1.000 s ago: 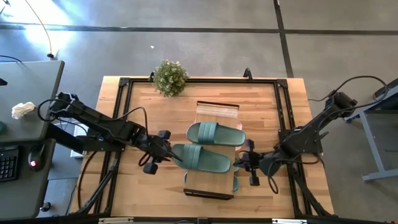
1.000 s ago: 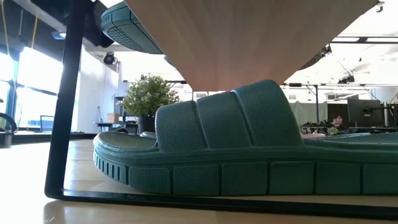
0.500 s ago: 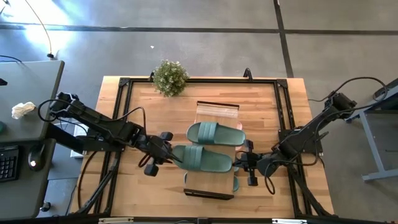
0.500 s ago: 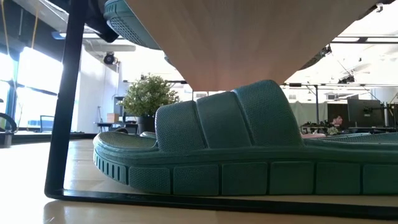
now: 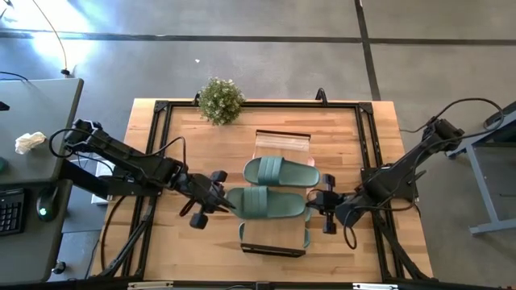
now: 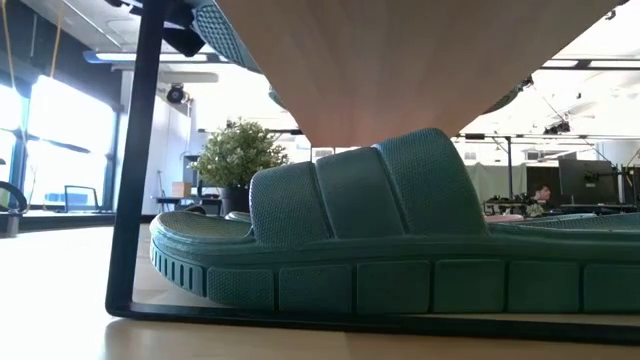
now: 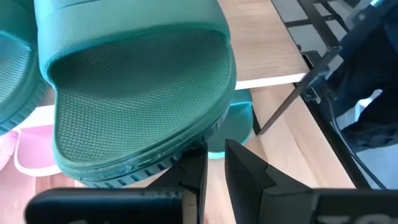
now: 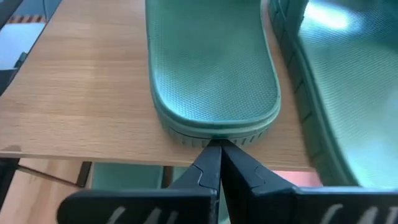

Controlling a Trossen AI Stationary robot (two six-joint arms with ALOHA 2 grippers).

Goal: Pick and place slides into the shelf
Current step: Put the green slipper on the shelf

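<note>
Counting 2 green slides [image 5: 266, 201] atop shelf [image 5: 282, 142].

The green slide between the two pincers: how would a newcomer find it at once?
Find the low wooden shelf mid-table. Two green slides lie side by side on its top plank. It is the one farther from the plant, the green slide with a pincer at each end.
</note>
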